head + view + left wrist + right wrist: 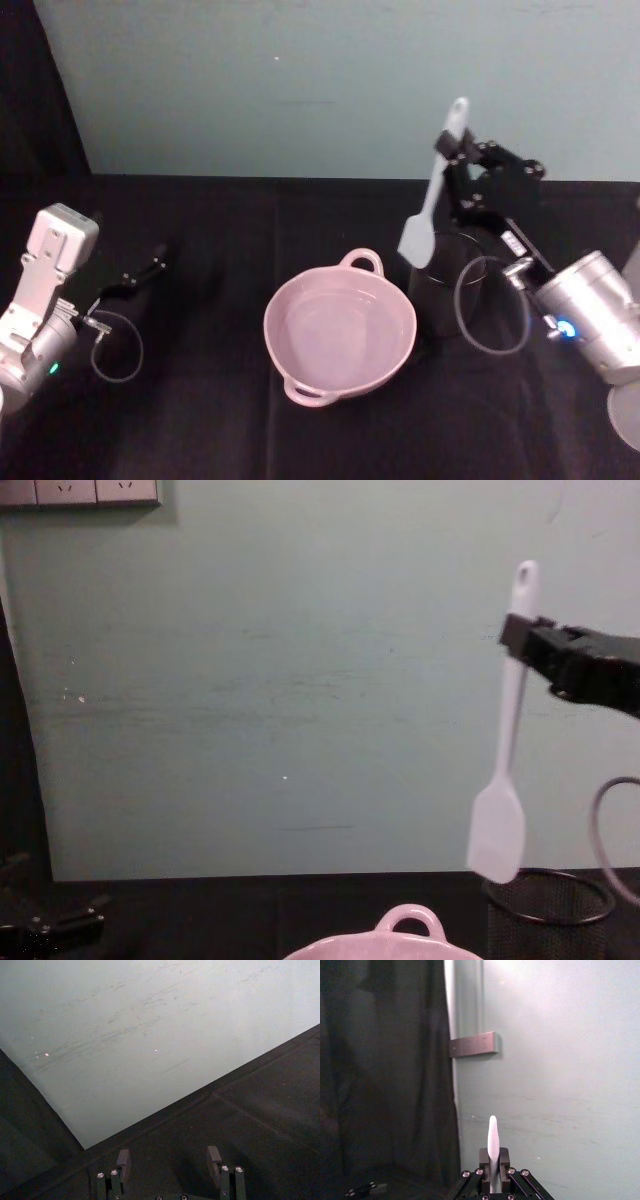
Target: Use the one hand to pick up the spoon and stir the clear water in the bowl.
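Note:
My right gripper (452, 152) is shut on the upper handle of the white spoon (428, 205). The spoon hangs upright in the air with its flat blade down, above and just behind the black wire-mesh cup (448, 285). In the chest view the spoon (505, 750) hangs from the right gripper (520, 632), its blade a little above the cup's rim (545, 912). The right wrist view shows the fingers closed around the spoon's handle (492, 1136). The pale pink bowl (408, 318) stands on the black cloth left of the cup, apart from the spoon. My left gripper (168, 1160) rests open at the far left.
A pale green wall rises behind the black-clothed table. The mesh cup stands close to the bowl's right side. A grey cable loop (490, 305) hangs by the right wrist. Wall sockets (95, 490) sit at the upper left.

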Motion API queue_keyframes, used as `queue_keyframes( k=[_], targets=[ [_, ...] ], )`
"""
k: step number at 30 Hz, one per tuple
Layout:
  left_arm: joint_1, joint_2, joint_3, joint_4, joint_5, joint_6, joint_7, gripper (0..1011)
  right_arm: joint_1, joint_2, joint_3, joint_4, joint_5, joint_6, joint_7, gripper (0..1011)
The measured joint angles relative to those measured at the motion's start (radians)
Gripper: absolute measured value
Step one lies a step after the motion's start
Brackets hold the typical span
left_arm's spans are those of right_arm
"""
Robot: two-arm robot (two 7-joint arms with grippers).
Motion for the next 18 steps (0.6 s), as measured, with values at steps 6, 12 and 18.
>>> queue_keyframes(
  k=[6,12,18],
  targets=[
    [0.000,0.000,0.000,0.000,0.000,0.000,0.000,1005,-0.025,0.010,0.048,-0.020,0.048,0.031,-0.015,110],
    [0.000,0.000,0.000,0.000,0.000,0.000,0.000,1005,-0.031,0.016,0.093,-0.001,0.122,0.064,-0.017,110],
    [0.000,0.000,0.000,0.000,0.000,0.000,0.000,1005,0.001,0.013,0.103,0.067,0.192,0.072,0.008,110]
  ],
)
